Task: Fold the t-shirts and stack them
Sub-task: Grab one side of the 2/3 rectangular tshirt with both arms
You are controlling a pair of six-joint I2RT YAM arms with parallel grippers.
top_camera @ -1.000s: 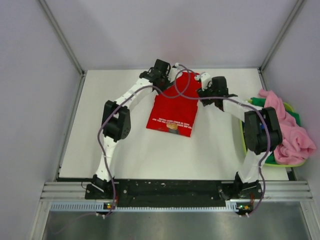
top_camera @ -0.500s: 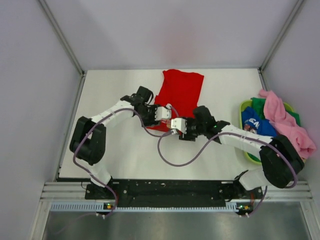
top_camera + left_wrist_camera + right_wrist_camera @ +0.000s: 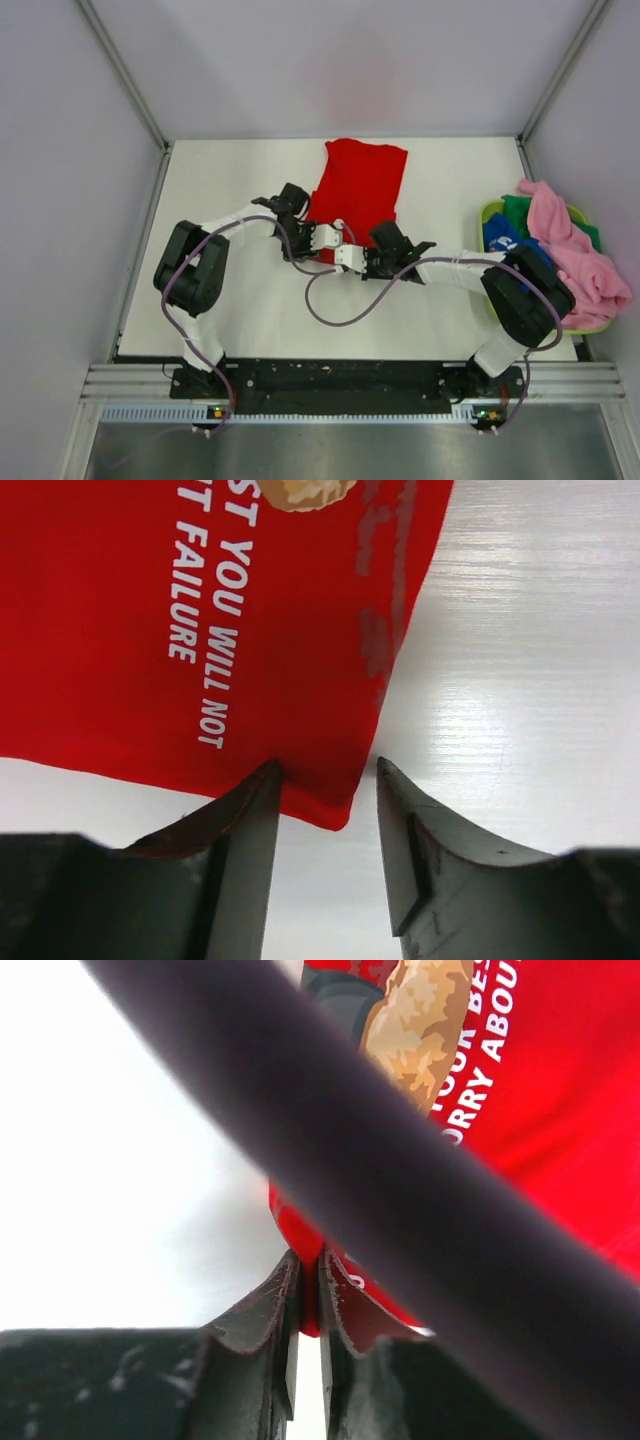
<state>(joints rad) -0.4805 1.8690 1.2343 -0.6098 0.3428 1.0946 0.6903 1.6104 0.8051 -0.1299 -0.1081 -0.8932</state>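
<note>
The red t-shirt lies flat on the white table, stretching from the far edge toward the middle. My left gripper is at its near left corner. In the left wrist view it is open, with the shirt's corner between the fingers and white text above. My right gripper is at the near edge. In the right wrist view it is shut on the red hem, and a dark cable crosses in front of the teddy-bear print.
A lime-green basket stands at the right edge. It holds a pink shirt, a blue one and a dark green one. Purple cables loop over the table in front of the grippers.
Both grippers have moved from the shirt's far end to its near edge. The shirt still lies with its print upward. Since half a second ago the right arm has drawn in leftward.
</note>
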